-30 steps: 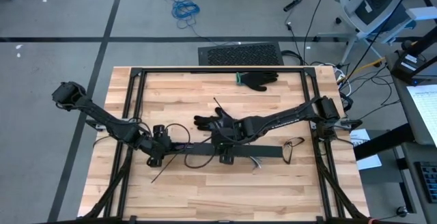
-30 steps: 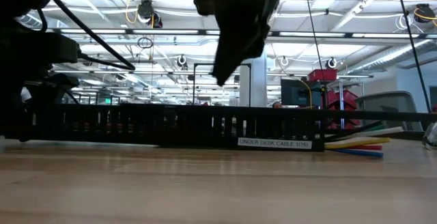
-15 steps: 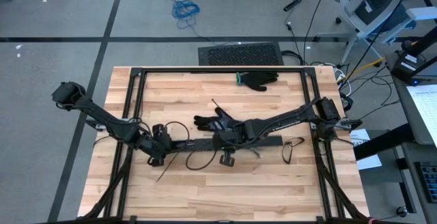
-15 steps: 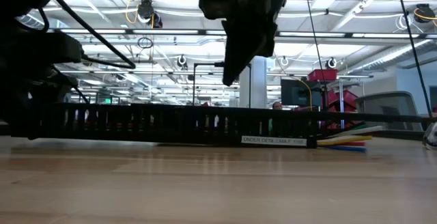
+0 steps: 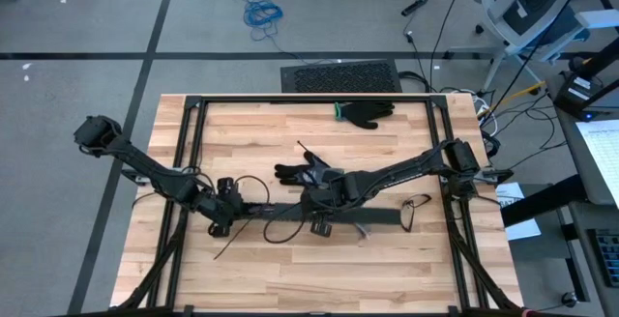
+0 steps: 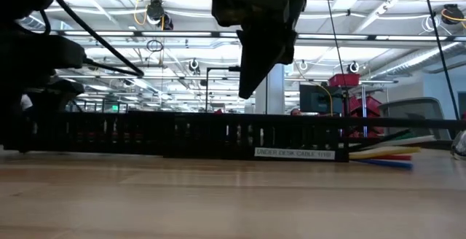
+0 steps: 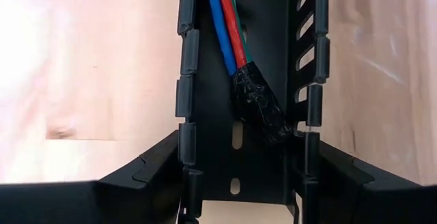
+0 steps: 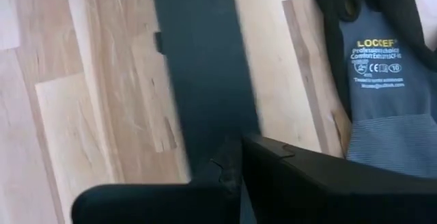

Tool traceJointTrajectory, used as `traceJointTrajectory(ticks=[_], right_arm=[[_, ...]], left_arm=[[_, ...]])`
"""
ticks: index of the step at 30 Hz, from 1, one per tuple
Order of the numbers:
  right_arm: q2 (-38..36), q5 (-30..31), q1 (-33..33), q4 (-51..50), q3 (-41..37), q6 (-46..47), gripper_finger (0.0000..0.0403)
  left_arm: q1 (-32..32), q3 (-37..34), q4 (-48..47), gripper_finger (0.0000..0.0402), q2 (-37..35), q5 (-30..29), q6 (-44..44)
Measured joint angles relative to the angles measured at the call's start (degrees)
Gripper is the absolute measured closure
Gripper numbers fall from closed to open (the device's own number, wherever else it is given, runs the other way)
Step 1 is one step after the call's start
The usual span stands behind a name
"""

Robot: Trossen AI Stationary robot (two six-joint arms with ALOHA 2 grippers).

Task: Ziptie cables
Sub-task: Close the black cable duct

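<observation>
Lettering on the black slotted channel (image 6: 218,135) reads "UNDER DESK CABLE"; a grey glove (image 8: 379,80) reads "Comfort Extra". Inside the channel lie the cables (image 7: 231,33), blue, red and green, their end wrapped in dark tape. The left gripper (image 7: 239,183) clasps the channel's nine o'clock end, fingers against its outer walls. The right gripper (image 5: 317,201), clenched and empty-handed, hovers above the channel's middle, at table centre.

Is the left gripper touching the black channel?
Touching. Left wrist view: the left gripper has a finger against each outer wall of the channel.
</observation>
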Motion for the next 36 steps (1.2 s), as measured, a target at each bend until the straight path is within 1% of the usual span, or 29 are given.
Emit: traceJointTrajectory(ticks=[7,12,15,19,27,32,36], right_arm=[[0.58,-0.04,-0.05,1.3,-0.81,-0.46,0.0403],[0.52,-0.25,-0.37,3.57,-2.49,0.89,0.0403],[0.52,-1.54,-0.64,3.71,-3.1,1.53,0.0403],[0.42,-2.96,-0.58,3.84,-3.1,2.54,0.0403],[0.41,-3.32,0.13,4.22,-3.1,2.71,0.0403],[2.76,-3.38,-0.4,8.75,-3.06,1.75,0.0403],[4.75,-8.3,-1.21,13.74,-2.78,1.57,0.0403]], left_arm=[[0.01,0.04,0.76,0.0166,3.41,0.12,0.35],[0.01,0.04,4.69,0.0166,6.1,-0.02,0.44],[0.01,0.04,6.15,0.0166,7.0,-0.08,0.42],[0.01,0.06,6.23,0.0166,7.33,-0.1,0.39],[0.01,0.07,6.13,0.0166,7.4,-0.09,-1.12],[0.01,0.04,6.13,0.0166,7.4,-0.02,-1.14],[0.01,0.04,6.08,0.0166,7.42,0.12,-1.05]])
